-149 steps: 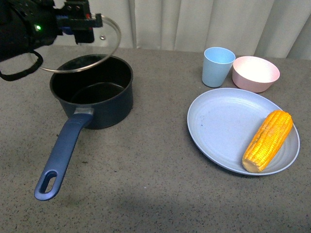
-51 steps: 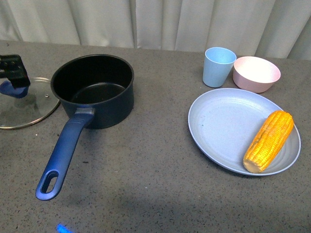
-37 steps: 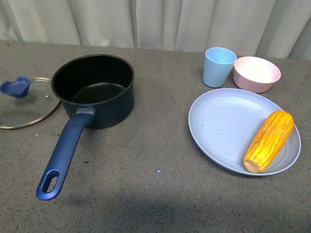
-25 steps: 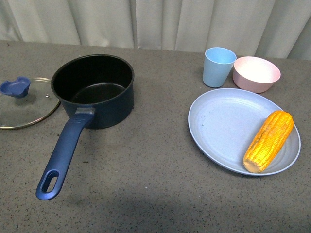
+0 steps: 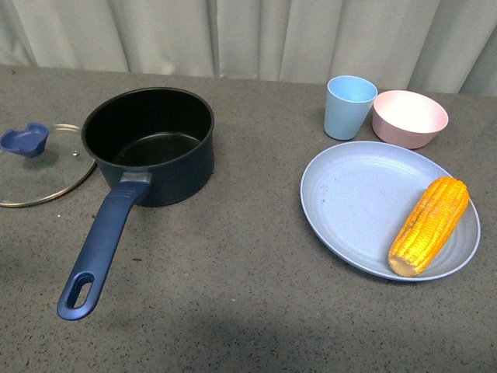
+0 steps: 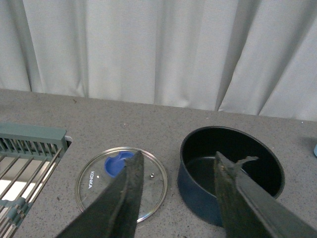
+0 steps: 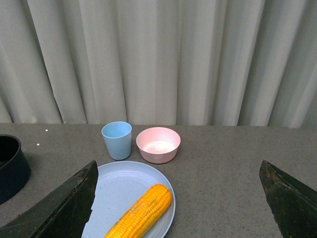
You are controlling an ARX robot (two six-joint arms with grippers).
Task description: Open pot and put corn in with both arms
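Beyond the spread right fingers [image 7: 64, 213], the corn [image 7: 141, 215] lies on a plate [image 7: 124, 188].

the clear glass lid with a blue knob [image 5: 46, 169], at nine o'clock from the dark navy-blue saucepan [image 5: 180, 175], runs off the front view's edge. in the left wrist view the fingers of the left claw [image 6: 178, 156] hide part of the lid's rim and saucepan wall; a grey-green slatted rack [image 6: 29, 136] is cropped. the right wrist view crops the saucepan, pale blue plate [image 7: 124, 186] and yellow-orange corn cob [image 7: 143, 213].
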